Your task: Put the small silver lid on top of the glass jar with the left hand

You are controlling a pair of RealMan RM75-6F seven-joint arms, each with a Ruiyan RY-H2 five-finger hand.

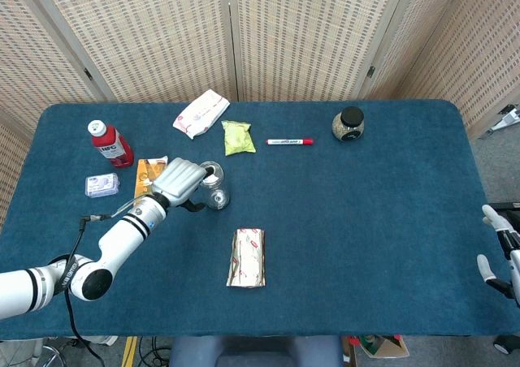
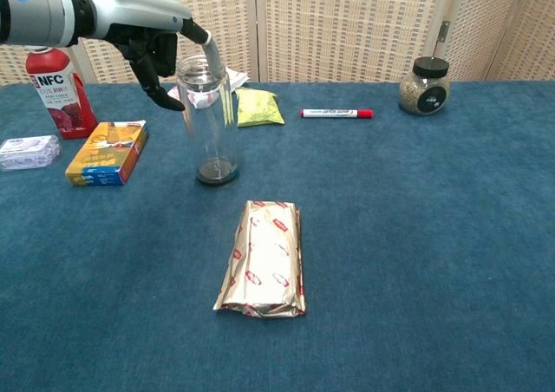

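Observation:
The tall clear glass jar point(image 2: 208, 123) stands upright left of the table's middle, with something dark at its bottom. The jar's mouth point(image 1: 216, 195) is open, with no lid on it. My left hand point(image 2: 154, 45) hovers at the jar's upper left, holding nothing I can see. One silver finger point(image 2: 208, 52) reaches down to the rim and the dark ones hang apart. The head view shows this hand point(image 1: 176, 179) beside the jar. My right hand point(image 1: 502, 257) rests at the far right edge, fingers apart.
A foil pack point(image 2: 264, 258) lies in front of the jar. An orange box point(image 2: 106, 153), a clear packet point(image 2: 28, 151) and a red NFC bottle point(image 2: 50, 80) stand to its left. Behind are a green packet point(image 2: 258, 107), a white pack point(image 1: 201, 113), a red marker point(image 2: 336, 113) and a spice jar point(image 2: 425, 86).

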